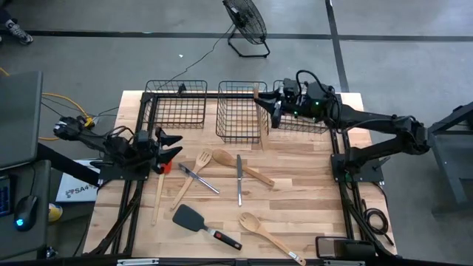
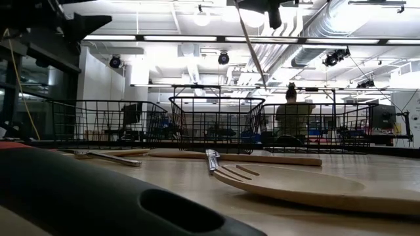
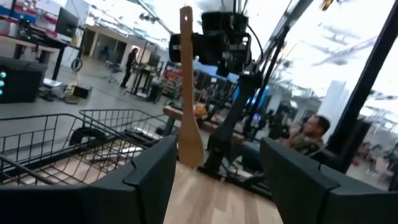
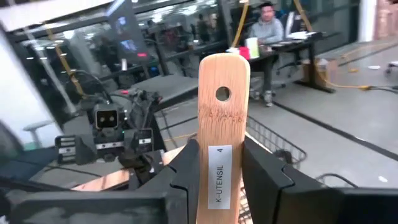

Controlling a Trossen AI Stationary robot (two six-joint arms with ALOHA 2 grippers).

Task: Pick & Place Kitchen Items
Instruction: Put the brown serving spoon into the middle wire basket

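My right gripper [image 1: 269, 111] is up over the baskets, shut on a pale wooden spatula [image 3: 188, 112] that hangs blade down by the right side of the middle basket [image 1: 240, 111]. My left gripper [image 1: 168, 148] is open at the table's left, with nothing between its fingers [image 3: 155, 180]. Flat on the table lie a wooden fork [image 1: 194, 174], a wooden spoon [image 1: 240, 167], a silver knife [image 1: 239, 179], a metal utensil [image 1: 198, 179], a black turner [image 1: 201, 222], a second wooden spoon [image 1: 270, 236] and a red-headed spatula [image 1: 160, 185]. My right gripper pinches the spatula's handle [image 4: 217, 180] between its two fingers, on the narrow edges, a little below the end with the hole [image 4: 222, 94]. The fingers come in level and lie across the handle. The spatula hangs upright, blade [image 3: 189, 149] down, clear of table and baskets.
Three black wire baskets [image 1: 176, 103] [image 1: 240, 111] [image 1: 303, 118] stand in a row along the far edge. Black frame rails [image 1: 344, 185] run down both sides. There is bare wood between the utensils and the right rail. People sit at desks in the room beyond.
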